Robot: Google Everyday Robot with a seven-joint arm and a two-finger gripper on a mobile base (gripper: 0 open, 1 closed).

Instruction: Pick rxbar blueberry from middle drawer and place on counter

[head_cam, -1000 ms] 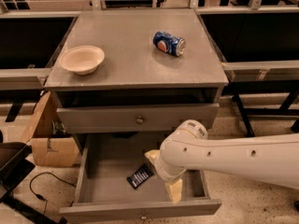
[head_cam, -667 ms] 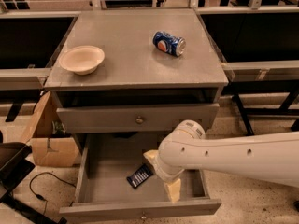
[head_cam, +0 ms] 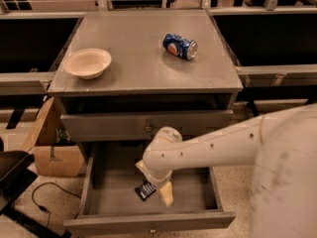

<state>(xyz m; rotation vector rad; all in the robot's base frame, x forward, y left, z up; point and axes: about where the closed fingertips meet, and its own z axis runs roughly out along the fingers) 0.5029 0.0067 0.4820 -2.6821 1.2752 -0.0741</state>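
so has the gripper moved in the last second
Yes. The gripper has slid away from the right wall of the open wide grey drawer, toward the small dark navy wrapper bar lying on its floor.

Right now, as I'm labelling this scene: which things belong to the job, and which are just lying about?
Job: rxbar blueberry, middle drawer, counter, gripper low in the drawer at the bar.
Lying about: bowl and Pepsi can on the counter, cardboard box on the floor.
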